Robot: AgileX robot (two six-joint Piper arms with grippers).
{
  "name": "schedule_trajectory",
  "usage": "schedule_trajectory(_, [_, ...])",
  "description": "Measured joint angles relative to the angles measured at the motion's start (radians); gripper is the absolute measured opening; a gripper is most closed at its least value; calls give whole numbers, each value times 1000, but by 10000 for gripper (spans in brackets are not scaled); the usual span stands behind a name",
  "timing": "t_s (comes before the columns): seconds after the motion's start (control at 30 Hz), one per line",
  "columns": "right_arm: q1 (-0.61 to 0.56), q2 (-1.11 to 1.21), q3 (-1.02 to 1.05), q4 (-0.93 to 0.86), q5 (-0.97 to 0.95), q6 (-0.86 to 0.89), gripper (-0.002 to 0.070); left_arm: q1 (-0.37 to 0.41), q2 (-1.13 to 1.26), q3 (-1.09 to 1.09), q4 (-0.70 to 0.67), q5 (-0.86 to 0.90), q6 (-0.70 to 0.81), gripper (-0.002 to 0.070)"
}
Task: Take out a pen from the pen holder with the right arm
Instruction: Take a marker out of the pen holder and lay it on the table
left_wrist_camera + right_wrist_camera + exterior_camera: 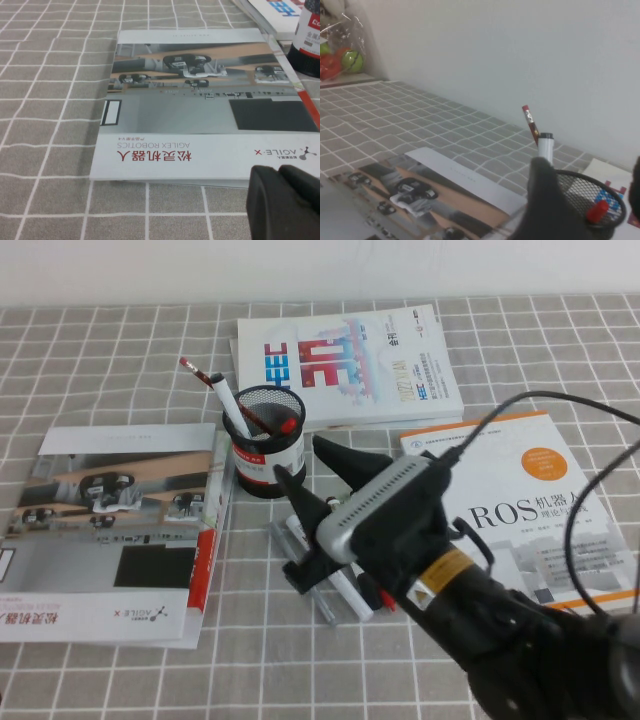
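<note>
Three writing tools in the black mesh cylindrical pen holder: note a white marker with black cap, a red pencil and a red-capped pen, all leaning. Find the holder on the grey checked tablecloth, beside the far right corner of the grey AgileX brochure, in front of a white booklet. See the right gripper just beside the holder's right flank, jaws spread wide, clasping nothing. Note a white pen-like barrel lying flat on the cloth under that gripper, partly hidden, outside the holder. Locate the left gripper above the brochure's near edge, in the left wrist view only; cannot tell its state.
</note>
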Motion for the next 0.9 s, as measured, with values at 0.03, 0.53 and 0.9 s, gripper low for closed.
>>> schedule_trajectory(0.03, [0,19,-17,-1,0,0,319,0,0,0,0,0,0,-3])
schedule_trajectory(0.53, [-88,243,-271,13,8,0,357,0,0,0,0,0,0,-3])
schedule_trajectory(0.9, [-101,326,-376,21,73,17,357,0,0,0,0,0,0,-3])
